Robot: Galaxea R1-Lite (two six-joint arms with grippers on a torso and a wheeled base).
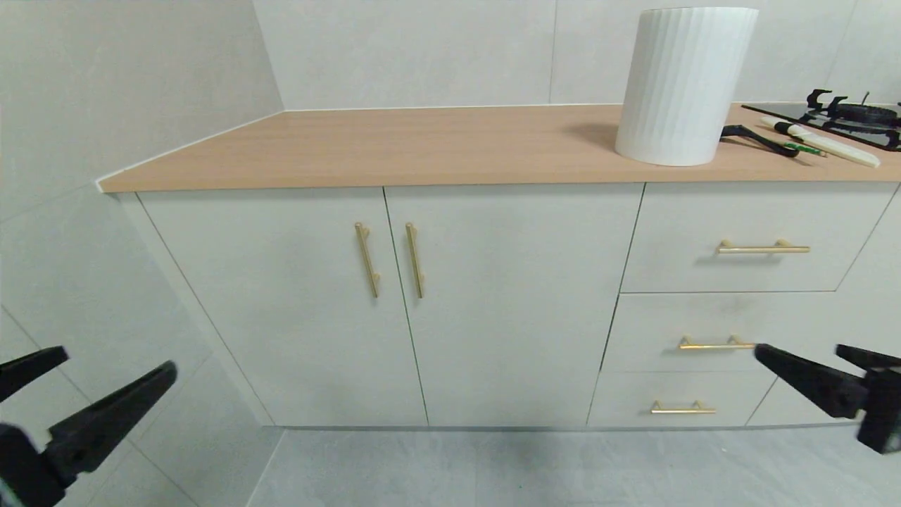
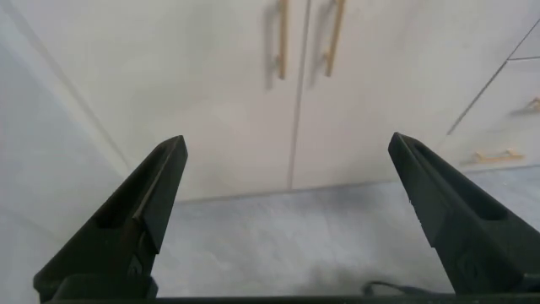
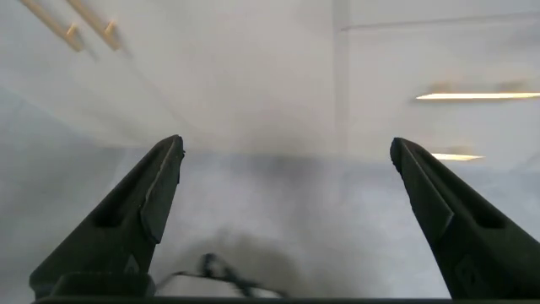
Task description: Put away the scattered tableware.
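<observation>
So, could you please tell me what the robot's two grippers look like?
The two match. The left gripper and right gripper each have two matte black, wedge-shaped fingers that taper to blunt tips, with no markings that I can see. A thin dark cable curls near the base of the right one's fingers.

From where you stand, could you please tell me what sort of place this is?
Most likely a kitchen: a wooden countertop over pale cabinets with brass handles, a gas hob at its right end, and utensils beside a white ribbed container.
</observation>
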